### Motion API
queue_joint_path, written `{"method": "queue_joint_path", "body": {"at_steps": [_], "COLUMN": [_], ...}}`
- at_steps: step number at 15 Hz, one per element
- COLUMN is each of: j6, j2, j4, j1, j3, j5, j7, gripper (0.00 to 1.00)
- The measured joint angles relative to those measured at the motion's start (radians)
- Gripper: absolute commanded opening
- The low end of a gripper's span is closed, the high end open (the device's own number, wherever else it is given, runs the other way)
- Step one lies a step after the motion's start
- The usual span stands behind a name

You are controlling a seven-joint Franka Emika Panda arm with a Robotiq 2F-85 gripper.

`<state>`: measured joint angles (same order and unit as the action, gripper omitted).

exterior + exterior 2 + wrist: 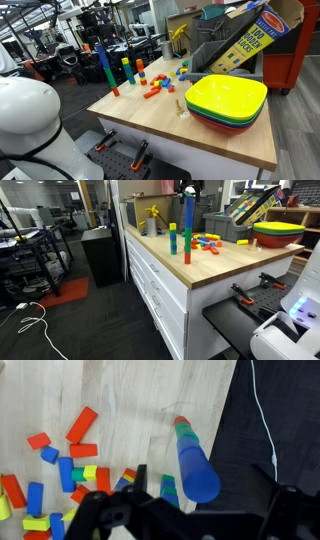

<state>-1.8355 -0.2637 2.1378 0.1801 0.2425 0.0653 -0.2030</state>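
Okay, gripper point(207, 482) hovering over block tower point(186, 442), jaws gaping wide, holding nothing. Tower standing near table point(130, 390) edge. Probably light, rigid, stacked loose, tipping easily; gripping curved sides near top looking safest.

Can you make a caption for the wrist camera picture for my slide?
Open end effector over a tall blue-topped block tower, loose colorful blocks scattered on the wooden table.

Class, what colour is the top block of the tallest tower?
Blue top block, best seen in the wrist view.
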Motion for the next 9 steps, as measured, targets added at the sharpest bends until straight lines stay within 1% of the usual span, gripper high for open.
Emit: {"method": "queue_joint_path", "body": {"at_steps": [9], "j6": [-0.014], "j2": [0.012], "j4": [0.003], "j1": [-0.001], "j3": [0.000], "j5": [-0.002], "j7": [-0.003], "gripper": [1.00]}}
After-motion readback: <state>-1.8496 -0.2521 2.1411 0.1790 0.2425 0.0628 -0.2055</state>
